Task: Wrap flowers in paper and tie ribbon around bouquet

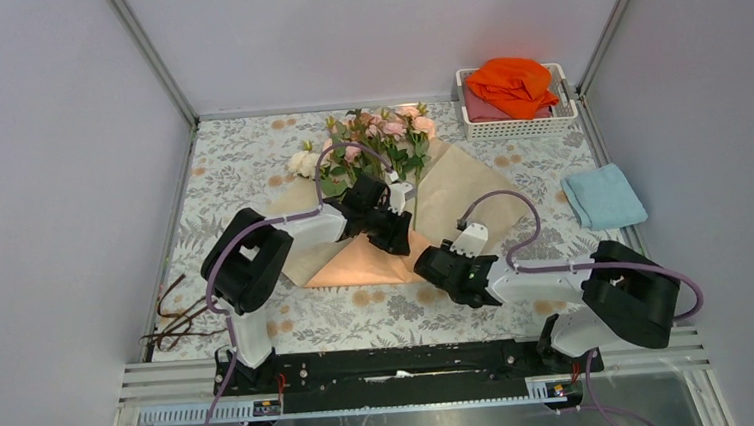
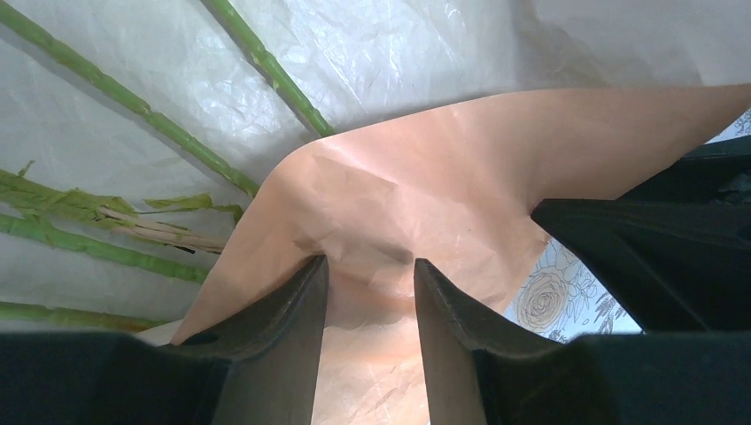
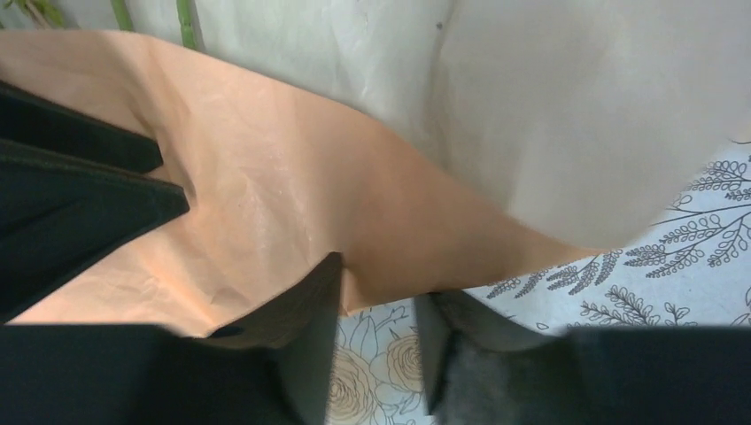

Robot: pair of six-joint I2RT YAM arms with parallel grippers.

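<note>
One view, overhead, shows ribbon (image 1: 172, 323), whole flowers (image 1: 378, 143)

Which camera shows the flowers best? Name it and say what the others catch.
Top external: the whole bunch of flowers shows, pink and cream blooms with leaves, lying on the paper. Left wrist shows only bare green stems on the paper's pale face; right wrist only two stem bits at its top edge.

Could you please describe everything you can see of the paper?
The paper is a large crinkled sheet lying on the floral table cover, pale tan face up, under the flower stems. Its near corner is folded over, showing peach-orange. The open left gripper straddles that fold; the open right gripper is at its edge.
</note>
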